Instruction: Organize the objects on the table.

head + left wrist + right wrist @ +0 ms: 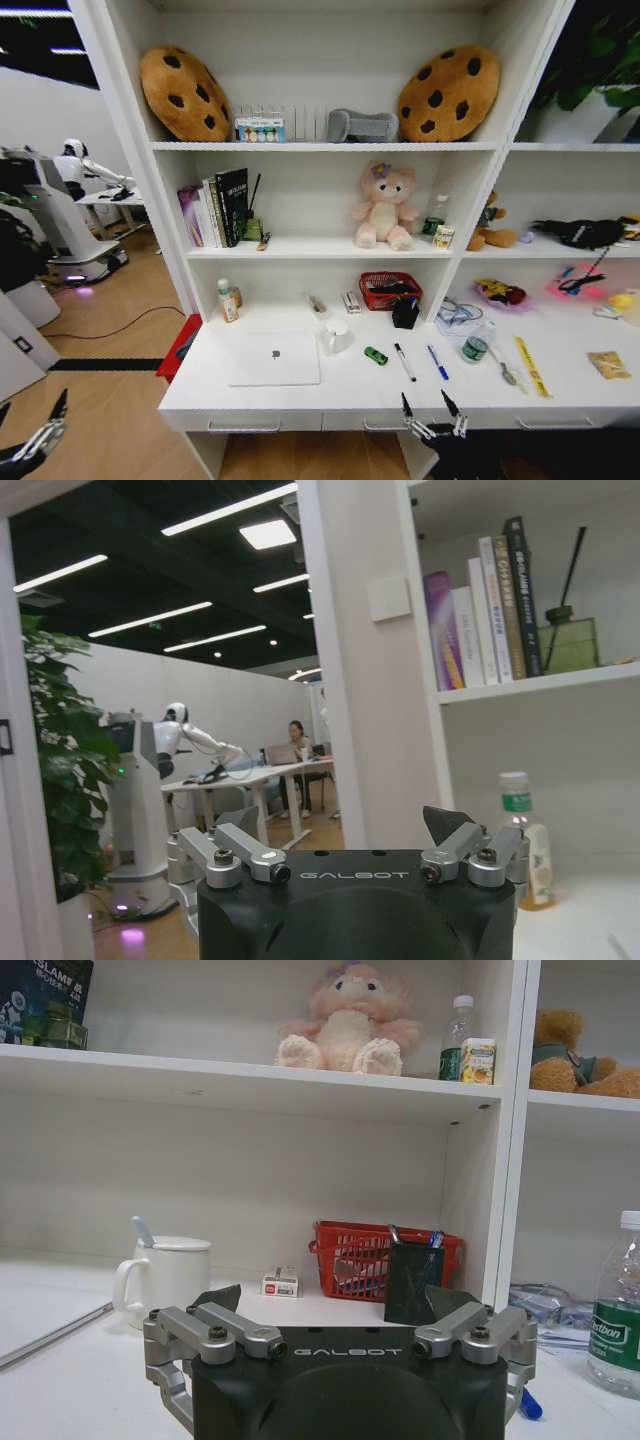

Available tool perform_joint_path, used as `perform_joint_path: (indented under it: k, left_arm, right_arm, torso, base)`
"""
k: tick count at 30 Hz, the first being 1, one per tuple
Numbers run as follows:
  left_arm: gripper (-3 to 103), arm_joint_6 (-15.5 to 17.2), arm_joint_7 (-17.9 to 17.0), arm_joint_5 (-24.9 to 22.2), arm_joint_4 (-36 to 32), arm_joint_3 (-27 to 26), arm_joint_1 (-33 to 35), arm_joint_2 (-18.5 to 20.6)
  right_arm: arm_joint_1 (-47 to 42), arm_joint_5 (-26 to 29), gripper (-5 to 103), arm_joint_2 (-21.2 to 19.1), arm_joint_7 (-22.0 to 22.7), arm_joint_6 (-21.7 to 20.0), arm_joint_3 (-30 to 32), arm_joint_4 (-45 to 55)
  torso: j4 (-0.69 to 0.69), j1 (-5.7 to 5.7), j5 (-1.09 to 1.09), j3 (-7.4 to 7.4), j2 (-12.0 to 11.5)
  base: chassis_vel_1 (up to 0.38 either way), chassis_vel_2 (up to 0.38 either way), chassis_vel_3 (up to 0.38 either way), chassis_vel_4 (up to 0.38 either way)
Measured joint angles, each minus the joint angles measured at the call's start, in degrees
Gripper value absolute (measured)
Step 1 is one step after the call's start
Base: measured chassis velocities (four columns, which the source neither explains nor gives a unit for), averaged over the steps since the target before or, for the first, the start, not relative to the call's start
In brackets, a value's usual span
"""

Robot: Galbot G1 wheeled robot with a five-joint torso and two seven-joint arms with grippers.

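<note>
On the long white table (340, 388) lie a shut silver laptop (275, 359), a tiny green oval item (375, 355), a black pen (404, 361) and a blue pen (437, 362). My right gripper (432, 414) hangs open at the table's front edge, just in front of the two pens, with nothing between its fingers. From the right wrist view the right gripper (335, 1310) faces the shelf back, and the blue pen's tip (530, 1405) shows beside it. My left gripper (35, 432) stays low, off the table to the left, open and holding nothing. The left gripper (345, 845) points past the shelf's side.
A white mug (336, 335) stands right of the laptop. Behind it are a red basket (390, 290) and a black pen holder (405, 312). A green-labelled bottle (477, 345), a spoon and a yellow strip lie to the right. Plush toys, cookie cushions and books fill the shelves above.
</note>
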Motion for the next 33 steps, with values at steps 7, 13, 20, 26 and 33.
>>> perform_joint_path:
  k: [7, 13, 20, 26, 33]
  left_arm:
    - [100, 0.61, -0.08, 5.90, -0.62, 11.18, -0.13, -2.25]
    - [100, 1.08, -0.25, 7.91, -1.63, 15.18, 0.36, -2.58]
    - [100, 1.95, -0.56, 9.55, -2.54, 16.69, 0.37, -2.57]
    - [100, 2.01, -0.59, 9.53, -2.54, 16.55, 0.37, -2.46]
    - [100, 2.04, -0.61, 9.42, -2.54, 16.44, 0.38, -2.39]
  right_arm:
    - [0.63, -0.37, 100, 0.78, 0.26, 0.01, -0.14, -0.09]
    - [0.99, -0.59, 100, 1.23, 0.33, -0.02, -0.39, -0.44]
    - [2.04, -1.35, 100, 1.51, 0.95, -0.70, -0.99, -0.78]
    - [3.06, 0.32, 100, 1.05, 1.75, -2.14, -0.66, -0.53]
    - [6.63, 0.36, 100, -1.93, 0.90, -2.90, -0.13, -1.53]
  torso:
    - [0.02, 0.00, -0.01, 0.00, -0.01]
    - [0.02, 0.00, -0.01, 0.00, -0.01]
    - [0.02, 0.00, -0.01, 0.00, -0.01]
    - [0.02, 0.00, -0.01, 0.00, -0.01]
    - [0.01, 0.00, -0.01, 0.00, -0.01]
  base:
    - [0.000, 0.000, 0.000, 0.000]
    - [0.000, 0.000, 0.000, 0.000]
    - [0.000, 0.000, 0.000, 0.000]
    - [0.000, 0.000, 0.000, 0.000]
    - [0.000, 0.000, 0.000, 0.000]
